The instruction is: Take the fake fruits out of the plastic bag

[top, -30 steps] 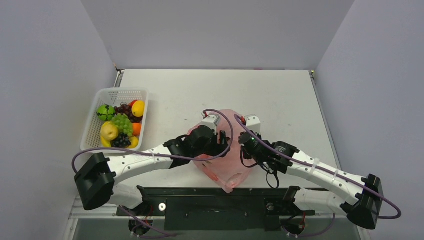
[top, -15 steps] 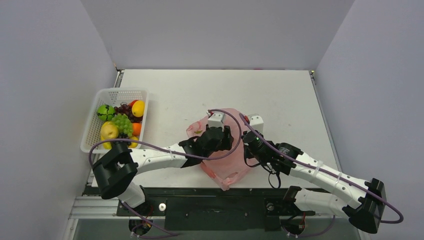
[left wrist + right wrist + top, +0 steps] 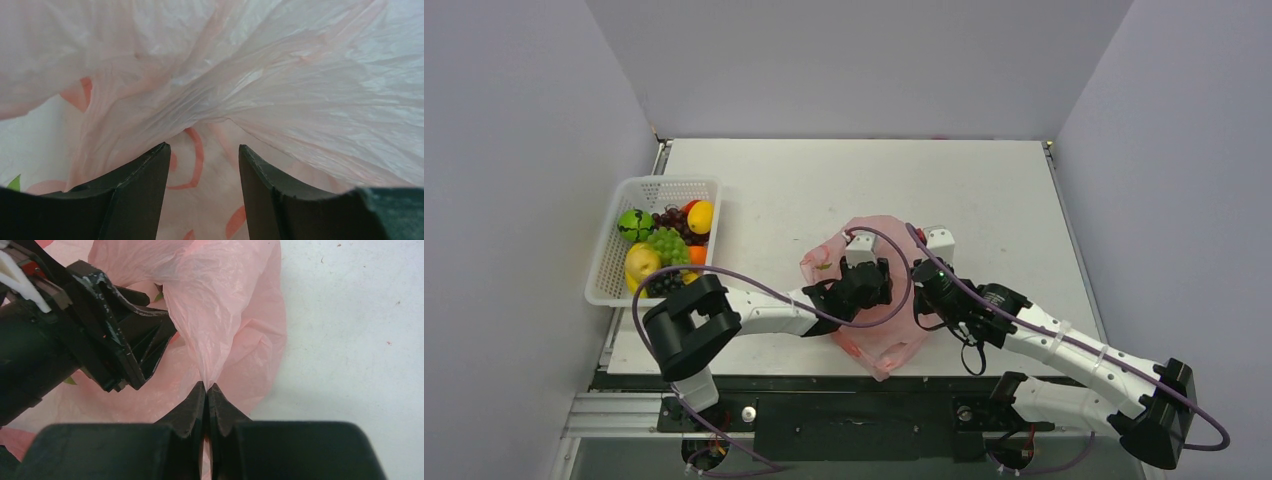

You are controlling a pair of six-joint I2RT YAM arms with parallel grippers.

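Both arms are at the plastic bag (image 3: 876, 345) near the table's front edge. My right gripper (image 3: 206, 387) is pinched on a fold of its film. My left gripper (image 3: 204, 150) is spread against the film, gripping nothing. Several fake fruits (image 3: 667, 243) already lie in the white mesh basket (image 3: 671, 181). I cannot tell whether any are left in the bag.

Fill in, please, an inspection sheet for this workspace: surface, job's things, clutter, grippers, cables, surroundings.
Surface: white table, a few small specks.
Job's things: pink plastic bag crumpled at near middle; fake fruits heaped in white mesh basket at left; fruit inside the bag, cannot tell.
Clutter: nothing seen.
Grippers: left gripper open, against bag film; right gripper shut on bag film.
Cables: purple cables along both arms, one loops over the bag.
Surroundings: plain grey walls on three sides.
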